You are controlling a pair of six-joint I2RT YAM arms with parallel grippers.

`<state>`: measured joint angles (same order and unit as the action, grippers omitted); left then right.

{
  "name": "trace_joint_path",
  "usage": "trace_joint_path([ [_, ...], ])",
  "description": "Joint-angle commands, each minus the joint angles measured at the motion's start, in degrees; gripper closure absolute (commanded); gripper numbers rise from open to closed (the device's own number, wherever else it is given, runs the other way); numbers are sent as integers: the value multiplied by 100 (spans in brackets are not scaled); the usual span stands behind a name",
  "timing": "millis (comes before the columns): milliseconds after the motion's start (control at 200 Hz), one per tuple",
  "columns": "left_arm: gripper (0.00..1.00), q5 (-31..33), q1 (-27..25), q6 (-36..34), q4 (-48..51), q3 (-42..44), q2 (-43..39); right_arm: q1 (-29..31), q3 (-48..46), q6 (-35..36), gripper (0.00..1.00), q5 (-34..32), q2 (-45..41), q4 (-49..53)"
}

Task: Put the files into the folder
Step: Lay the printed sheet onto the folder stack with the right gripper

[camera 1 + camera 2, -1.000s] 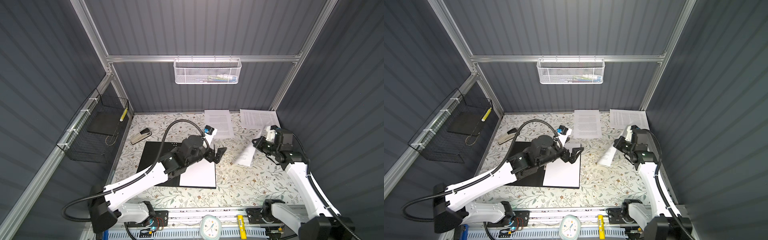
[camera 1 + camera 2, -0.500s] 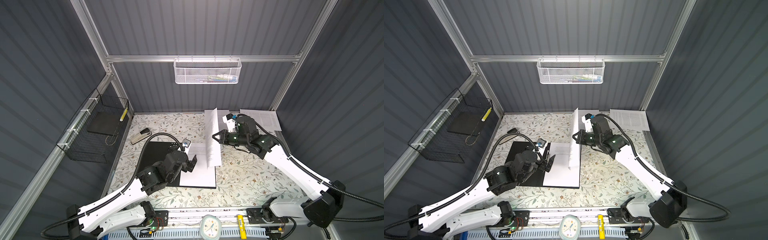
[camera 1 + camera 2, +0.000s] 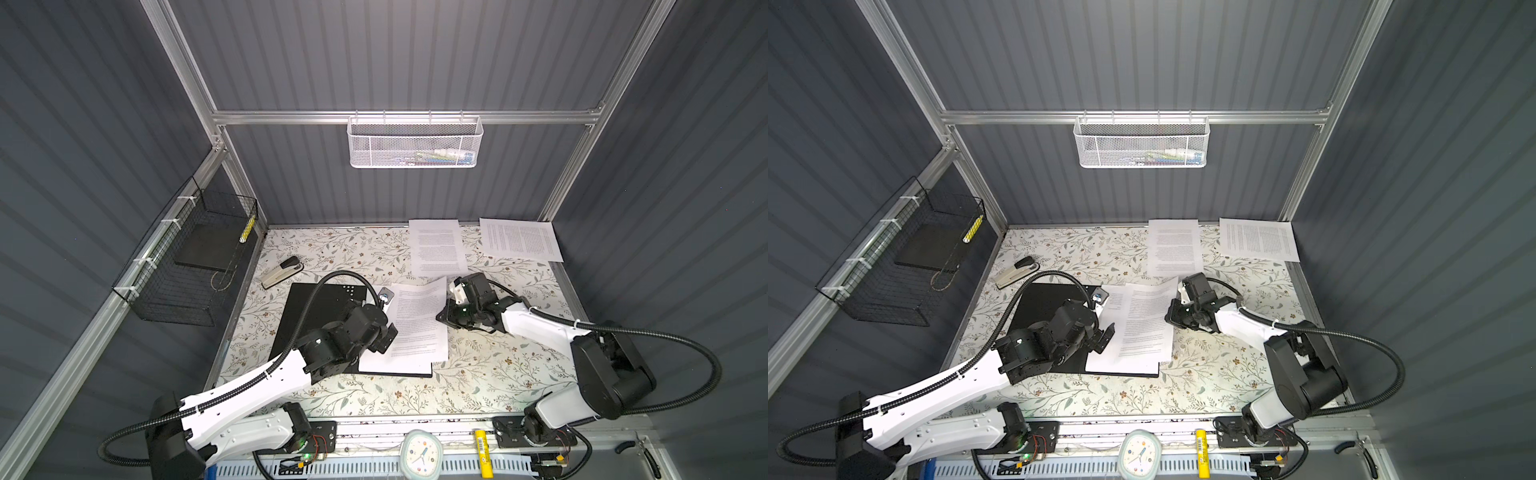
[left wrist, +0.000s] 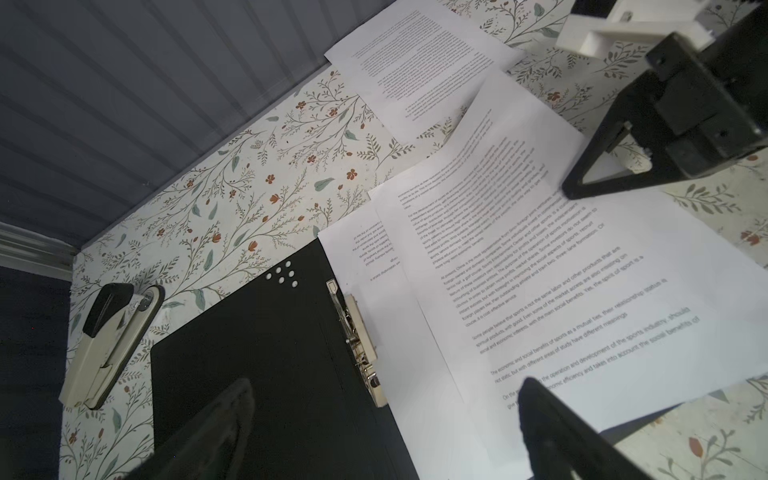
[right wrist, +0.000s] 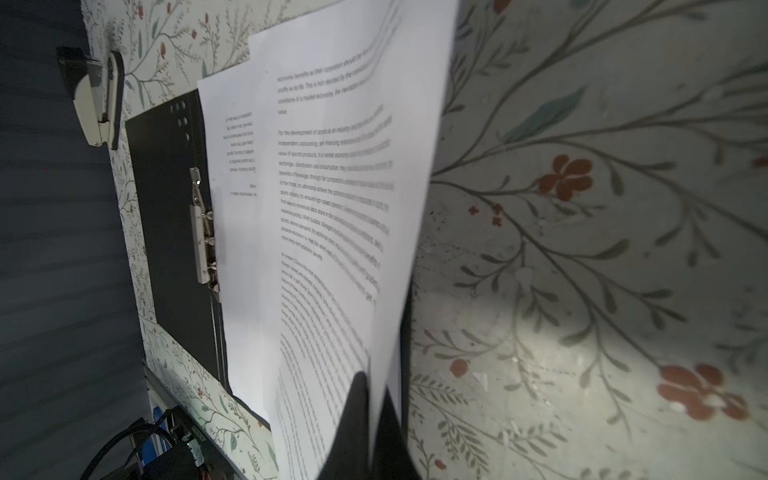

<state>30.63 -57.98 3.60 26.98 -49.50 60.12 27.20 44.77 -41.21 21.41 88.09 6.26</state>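
The right gripper pinches the right edge of a white text-printed paper sheet lying slightly skewed, lengthwise along the spine, over the open black flat folder; the left gripper, spread wide, hovers nearer its clip-side edge

The floral table lies bare across the lower right of a top view. A stapler blocks the centre left, and two loose sheets cover the upper right.

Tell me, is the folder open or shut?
Open: the folder lies flat, black inside up, its metal clip exposed.
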Motion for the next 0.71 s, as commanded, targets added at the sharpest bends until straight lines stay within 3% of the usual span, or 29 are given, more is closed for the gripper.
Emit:
trace_joint_path([
  [0,0,-197,13,-1,48,-166,-73,44,9,-9,100,52,184,-622],
  [700,0,-693,21,76,357,-399,443,625,110,-532,100,96,704,-1237],
])
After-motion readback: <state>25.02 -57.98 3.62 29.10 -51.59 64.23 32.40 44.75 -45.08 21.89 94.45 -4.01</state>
